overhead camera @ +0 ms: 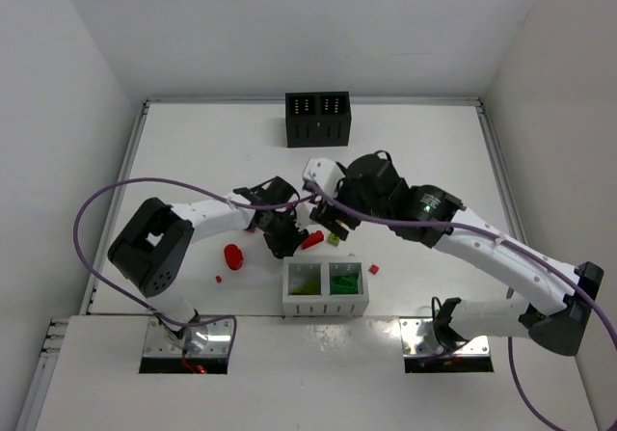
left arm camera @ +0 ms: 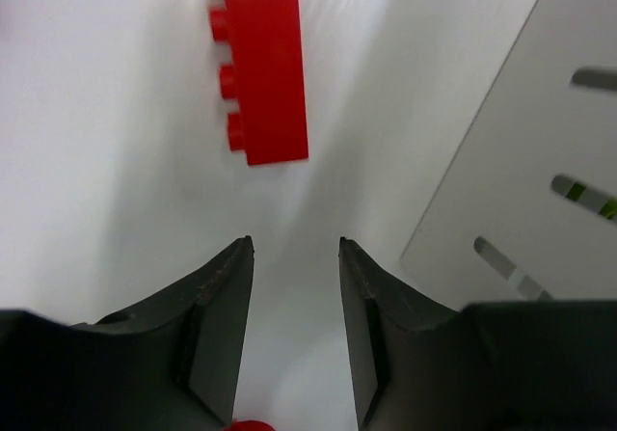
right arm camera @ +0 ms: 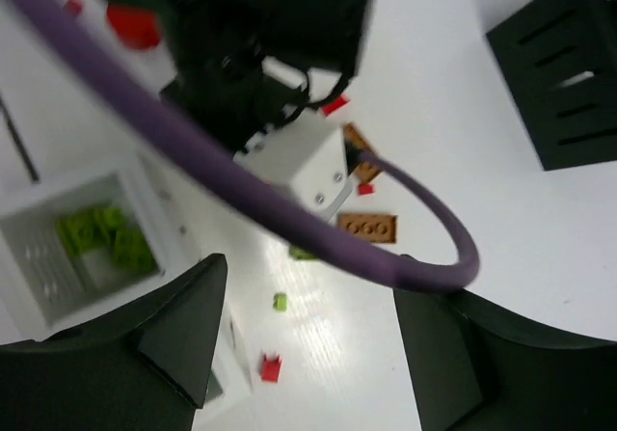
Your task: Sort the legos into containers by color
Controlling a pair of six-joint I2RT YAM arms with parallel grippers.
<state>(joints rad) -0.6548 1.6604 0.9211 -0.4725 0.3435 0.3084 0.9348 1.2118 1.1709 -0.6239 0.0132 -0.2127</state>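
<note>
White table, white walls. In the top view the legos lie scattered at centre frame, a red brick just above the white container, which holds lime pieces in its left compartment and dark green in its right. The black container stands well apart at upper centre. The left gripper, jaws parted and empty, faces the red brick. The right gripper hangs wide open, holding nothing, above an orange-brown brick.
</note>
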